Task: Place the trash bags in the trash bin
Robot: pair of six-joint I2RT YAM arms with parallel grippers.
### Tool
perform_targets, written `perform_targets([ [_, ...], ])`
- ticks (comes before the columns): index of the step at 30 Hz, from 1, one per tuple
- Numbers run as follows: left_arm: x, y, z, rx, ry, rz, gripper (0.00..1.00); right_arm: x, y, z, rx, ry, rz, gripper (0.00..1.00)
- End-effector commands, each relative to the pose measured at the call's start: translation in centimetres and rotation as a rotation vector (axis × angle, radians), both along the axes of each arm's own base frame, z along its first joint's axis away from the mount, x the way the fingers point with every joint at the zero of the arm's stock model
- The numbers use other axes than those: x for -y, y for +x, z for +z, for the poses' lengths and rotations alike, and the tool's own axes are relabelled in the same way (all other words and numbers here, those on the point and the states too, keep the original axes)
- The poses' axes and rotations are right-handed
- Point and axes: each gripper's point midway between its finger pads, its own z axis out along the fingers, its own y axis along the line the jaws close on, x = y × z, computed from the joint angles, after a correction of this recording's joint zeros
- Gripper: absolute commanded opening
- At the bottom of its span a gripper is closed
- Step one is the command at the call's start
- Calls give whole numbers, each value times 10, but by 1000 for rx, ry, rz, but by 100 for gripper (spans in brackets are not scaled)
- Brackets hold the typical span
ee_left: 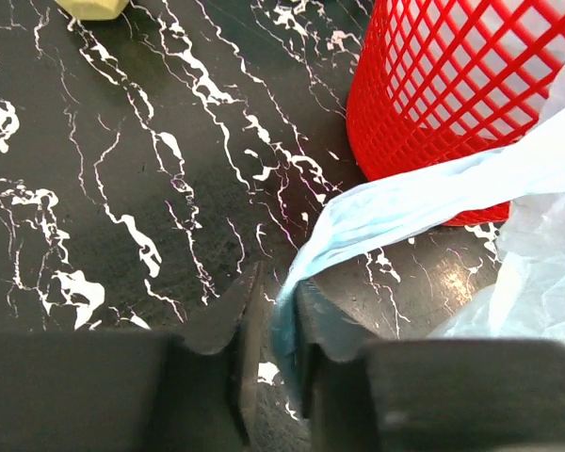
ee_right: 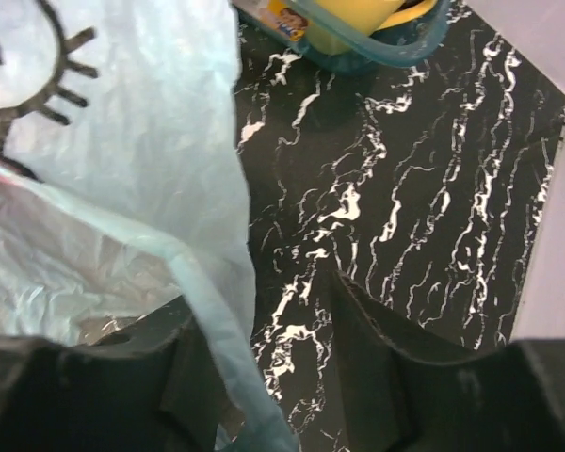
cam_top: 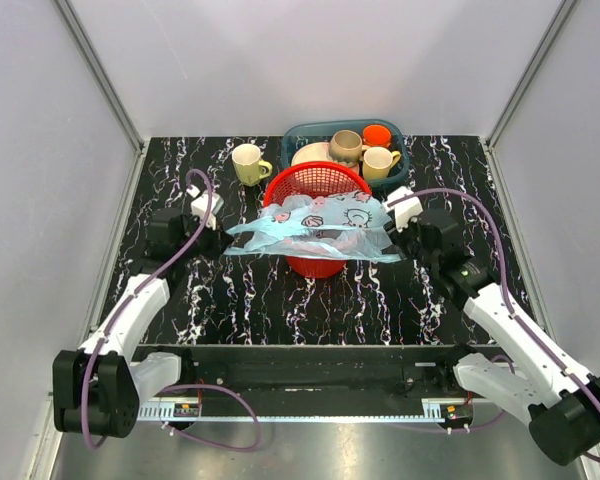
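Note:
The light-blue printed trash bag (cam_top: 315, 232) hangs stretched across the front of the red mesh trash bin (cam_top: 318, 180), draped over its near rim and wider than the bin. My left gripper (cam_top: 223, 240) is at the bag's left end. In the left wrist view its jaws (ee_left: 281, 282) stand slightly apart, with the bag's edge (ee_left: 424, 193) lying against the right finger beside the bin (ee_left: 433, 85). My right gripper (cam_top: 398, 235) is at the bag's right end. Its jaws (ee_right: 264, 292) stand wide, and a strand of the bag (ee_right: 122, 141) drapes over the left finger.
A teal dish tray (cam_top: 405, 150) with several cups and a plate stands right behind the bin, and its corner shows in the right wrist view (ee_right: 395, 47). A pale yellow mug (cam_top: 248, 163) stands to the bin's back left. Grey walls close in the table on three sides.

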Motion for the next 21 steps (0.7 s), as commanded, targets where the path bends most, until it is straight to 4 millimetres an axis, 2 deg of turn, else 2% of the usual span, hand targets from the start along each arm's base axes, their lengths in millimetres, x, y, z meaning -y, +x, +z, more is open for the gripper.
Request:
perform_targets([
  [1, 1, 12, 52, 143, -74, -31, 28, -1, 15, 42, 93, 98, -28, 54],
  [4, 5, -2, 81, 168, -115, -90, 40, -1, 8, 51, 82, 127, -16, 66],
  [5, 5, -10, 84, 143, -132, -101, 52, -3, 7, 63, 93, 150, -9, 69],
  [6, 17, -21, 105, 163, -166, -180, 57, -5, 1, 72, 97, 173, 10, 73],
  [8, 25, -39, 121, 157, -195, -239, 66, -21, -14, 86, 63, 238, 98, 77],
  [11, 35, -56, 144, 166, -260, -292, 70, -35, -31, 89, -4, 284, 180, 79],
  [15, 32, -47, 158, 166, -289, -243, 72, -43, -31, 83, -79, 295, 199, 79],
  [16, 32, -42, 166, 169, -298, -224, 71, -48, -30, 92, -75, 317, 214, 79],
  [18, 31, -23, 170, 157, -305, -178, 70, -57, -25, 95, -102, 358, 218, 79],
  [19, 31, -14, 184, 174, -312, -164, 70, -62, -21, 106, -89, 383, 226, 79],
  [20, 36, -7, 187, 170, -310, -161, 69, -65, -16, 107, -96, 394, 217, 78],
  [21, 35, 10, 178, 136, -304, -121, 68, -70, -5, 100, -133, 409, 191, 77],
])
